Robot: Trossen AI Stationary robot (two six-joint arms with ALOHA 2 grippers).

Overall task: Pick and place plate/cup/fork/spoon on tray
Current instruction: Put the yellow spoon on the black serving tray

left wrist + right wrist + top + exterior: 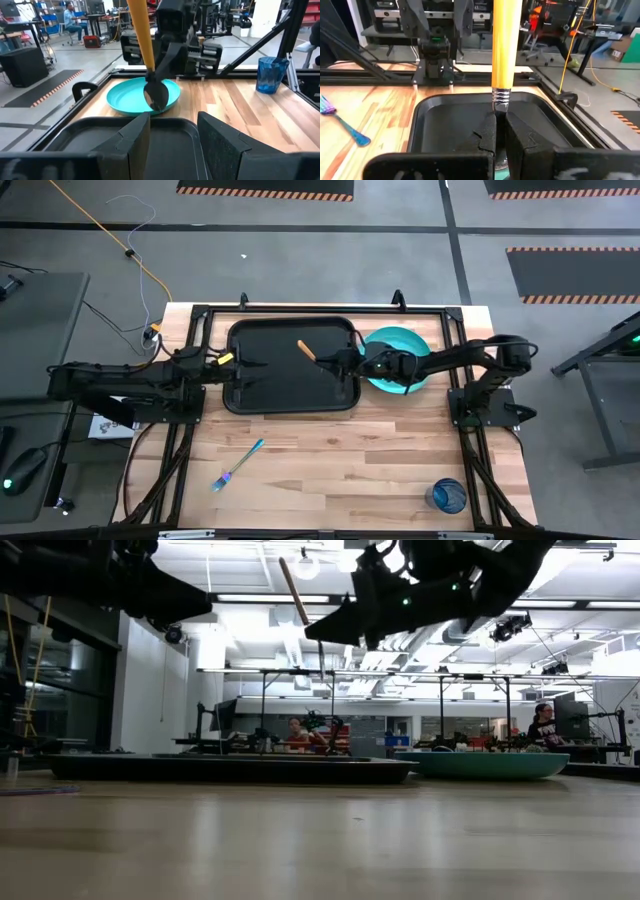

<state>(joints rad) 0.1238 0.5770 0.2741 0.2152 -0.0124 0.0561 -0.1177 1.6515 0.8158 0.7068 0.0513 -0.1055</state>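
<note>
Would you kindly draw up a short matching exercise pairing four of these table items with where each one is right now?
Things:
1. spoon
2. fork
3. cup
4. plate

Places:
A. on the bare wood near the table's front right corner
B. held above the tray in the right gripper, its jaws shut
C. on the table beside the tray's right end
D. lying on the wood in front of the tray

Pairs: 1-B, 2-D, 3-A, 4-C

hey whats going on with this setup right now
The right gripper is shut on the spoon, holding it up over the black tray. The left gripper hangs open over the tray's other end, holding nothing. The turquoise plate sits on the table right beside the tray. The fork and the blue cup are out on the table too, away from the tray.
</note>
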